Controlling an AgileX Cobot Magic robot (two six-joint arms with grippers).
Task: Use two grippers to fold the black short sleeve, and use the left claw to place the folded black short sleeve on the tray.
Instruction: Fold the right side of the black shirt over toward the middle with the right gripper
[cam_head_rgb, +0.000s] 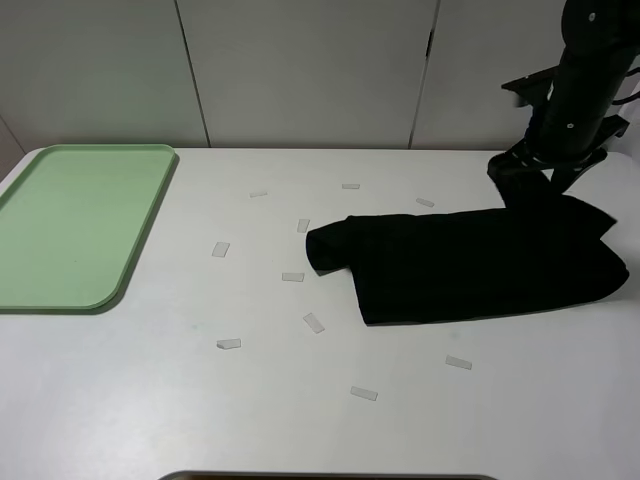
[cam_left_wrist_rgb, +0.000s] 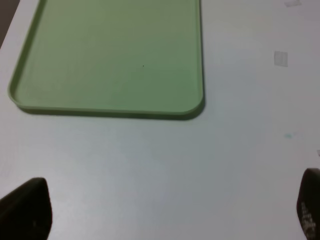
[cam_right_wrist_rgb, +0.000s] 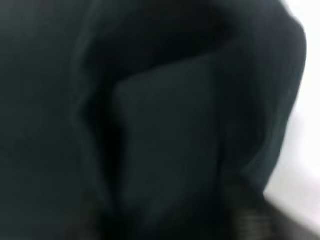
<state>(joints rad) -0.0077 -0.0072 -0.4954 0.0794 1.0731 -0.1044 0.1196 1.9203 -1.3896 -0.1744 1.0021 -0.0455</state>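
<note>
place: probably lab | white table (cam_head_rgb: 150, 400), tape marks (cam_head_rgb: 221, 249), panelled wall (cam_head_rgb: 300, 70)

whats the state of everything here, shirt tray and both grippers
tray: empty, flat on the table
black short sleeve: partly folded, lying on the table, off the tray
left gripper: jaws wide open, holding nothing
right gripper: at the black short sleeve's far edge, jaws hidden, cannot tell

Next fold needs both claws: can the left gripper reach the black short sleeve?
Probably yes: the left gripper sits open by the tray, and only flat pale scraps lie between it and the black short sleeve.
</note>
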